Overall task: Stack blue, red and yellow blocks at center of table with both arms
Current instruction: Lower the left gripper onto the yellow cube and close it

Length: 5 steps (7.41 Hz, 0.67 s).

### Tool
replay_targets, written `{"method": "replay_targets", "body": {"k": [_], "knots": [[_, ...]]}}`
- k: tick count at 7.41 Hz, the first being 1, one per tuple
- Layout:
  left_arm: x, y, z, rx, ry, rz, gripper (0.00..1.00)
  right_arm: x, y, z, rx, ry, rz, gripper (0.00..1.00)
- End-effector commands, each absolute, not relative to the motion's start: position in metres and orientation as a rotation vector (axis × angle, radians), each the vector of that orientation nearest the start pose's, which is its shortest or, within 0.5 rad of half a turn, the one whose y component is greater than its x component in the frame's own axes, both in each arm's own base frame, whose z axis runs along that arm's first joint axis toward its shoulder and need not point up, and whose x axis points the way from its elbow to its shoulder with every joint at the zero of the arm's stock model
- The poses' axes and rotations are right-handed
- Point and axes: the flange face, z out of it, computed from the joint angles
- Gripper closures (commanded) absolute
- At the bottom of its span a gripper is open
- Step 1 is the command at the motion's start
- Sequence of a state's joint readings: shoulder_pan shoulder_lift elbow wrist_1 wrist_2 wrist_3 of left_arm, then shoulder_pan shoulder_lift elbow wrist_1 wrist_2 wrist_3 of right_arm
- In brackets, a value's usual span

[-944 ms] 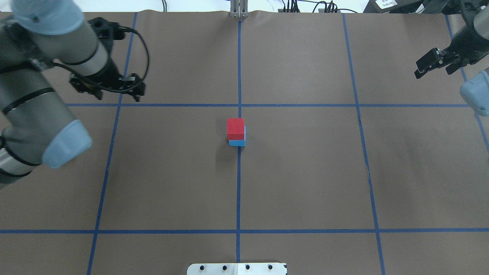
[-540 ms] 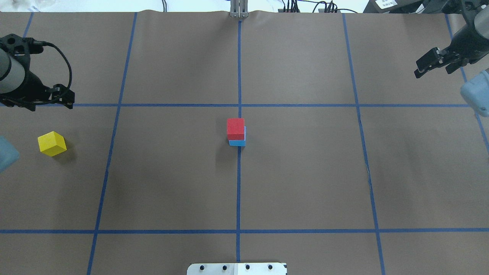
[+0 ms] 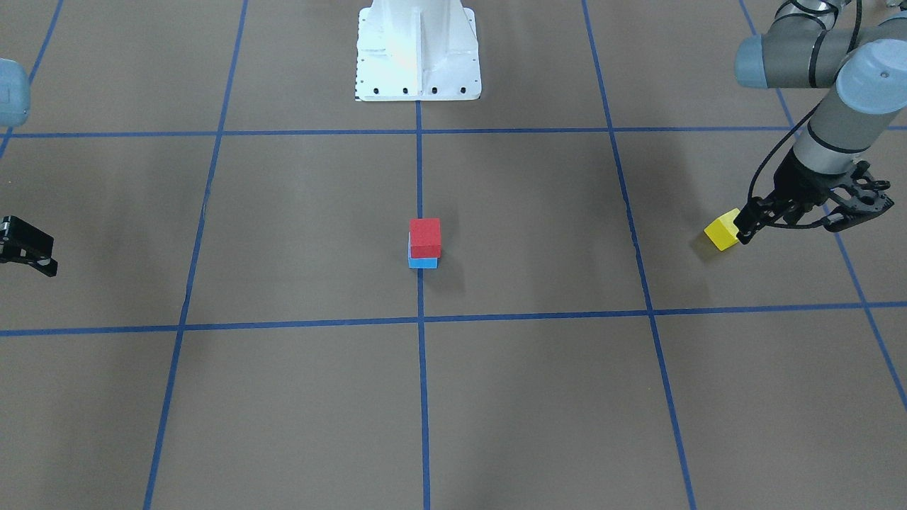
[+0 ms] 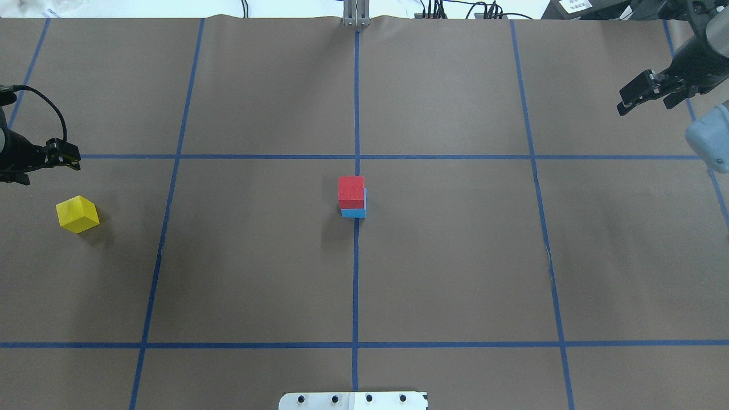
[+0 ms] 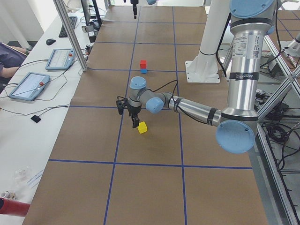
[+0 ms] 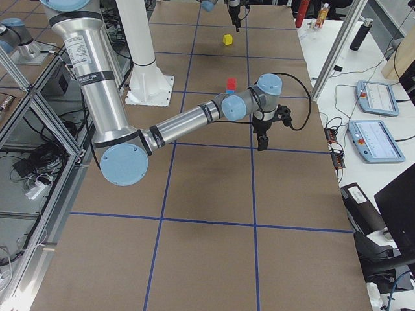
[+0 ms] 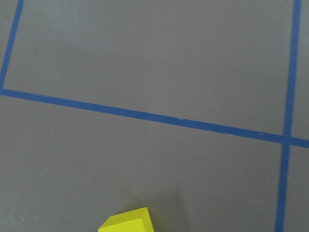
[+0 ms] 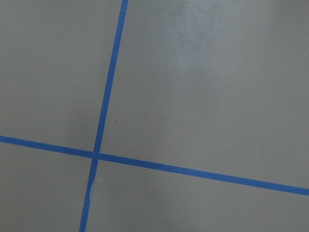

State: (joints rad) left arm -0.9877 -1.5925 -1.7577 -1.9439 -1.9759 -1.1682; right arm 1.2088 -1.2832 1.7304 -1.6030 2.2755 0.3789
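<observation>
A red block (image 4: 351,192) sits on a blue block (image 4: 353,213) at the table's centre, a little offset; the stack also shows in the front view (image 3: 425,237). A yellow block (image 4: 77,214) lies alone on the paper at the far left, turned diagonally. My left gripper (image 4: 34,160) is open and empty, partly out of the overhead view, just beyond the yellow block (image 3: 722,231). The left wrist view shows only the yellow block's corner (image 7: 128,221) at its bottom edge. My right gripper (image 4: 643,105) is open and empty at the far right, away from the stack.
Brown paper with blue tape grid lines (image 4: 356,156) covers the table. The robot's white base plate (image 4: 353,400) is at the near edge and a metal post (image 4: 356,14) at the far edge. Tablets (image 5: 28,84) lie on the operators' side table.
My left arm has swung left from the left-centre area to the table's left edge, uncovering the yellow block. The right gripper has not moved. The stack has not moved.
</observation>
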Motion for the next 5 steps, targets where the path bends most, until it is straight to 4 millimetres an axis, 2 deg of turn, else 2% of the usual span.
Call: {"method": "replay_targets", "body": {"k": [1, 2, 4, 5], "knots": [[0.218, -0.490, 0.536, 0.066, 0.689, -0.469, 0.00, -0.147, -0.582, 0.429, 0.120, -0.791, -0.130, 0.01], [0.225, -0.487, 0.539, 0.059, 0.685, -0.457, 0.00, -0.147, -0.582, 0.431, 0.117, -0.790, -0.129, 0.01], [0.259, -0.472, 0.546, 0.056, 0.652, -0.415, 0.00, -0.146, -0.581, 0.436, 0.110, -0.786, -0.127, 0.01], [0.261, -0.471, 0.546, 0.059, 0.651, -0.408, 0.00, -0.146, -0.581, 0.436, 0.110, -0.786, -0.127, 0.01]]}}
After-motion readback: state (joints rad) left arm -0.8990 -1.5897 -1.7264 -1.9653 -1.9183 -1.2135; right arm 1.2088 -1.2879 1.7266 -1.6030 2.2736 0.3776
